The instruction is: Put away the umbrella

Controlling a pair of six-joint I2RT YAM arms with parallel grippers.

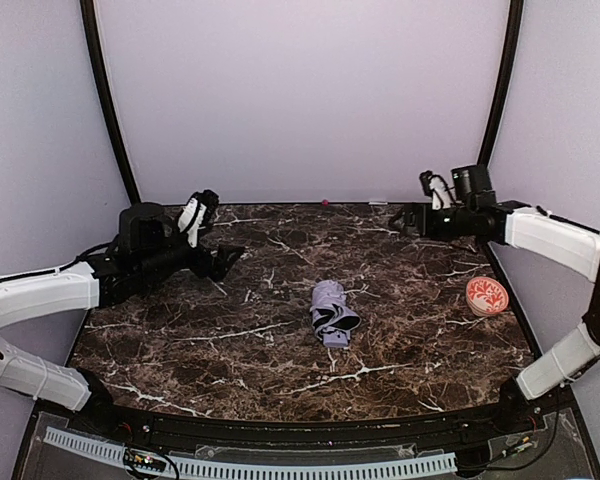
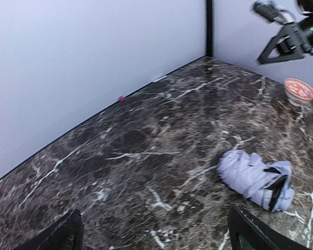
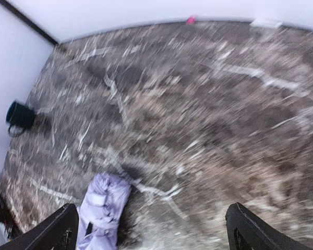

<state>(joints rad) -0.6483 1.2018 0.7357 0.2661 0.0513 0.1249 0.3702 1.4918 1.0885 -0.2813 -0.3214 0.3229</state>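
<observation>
The umbrella (image 1: 333, 312) lies folded into a short lavender bundle with black showing, near the middle of the dark marble table (image 1: 230, 350). It also shows in the left wrist view (image 2: 256, 178) and in the right wrist view (image 3: 100, 209). My left gripper (image 1: 227, 258) is open and empty, held above the table's left part, left of the umbrella. Its black fingertips (image 2: 57, 237) frame bare marble. My right gripper (image 1: 404, 221) is open and empty, raised over the back right of the table, far from the umbrella. The right wrist view is blurred.
A small red-and-white patterned disc (image 1: 487, 296) sits near the table's right edge and also shows in the left wrist view (image 2: 299, 91). Pale walls with black corner posts (image 1: 105, 100) enclose the table. A tiny pink speck (image 1: 325, 202) lies at the back wall.
</observation>
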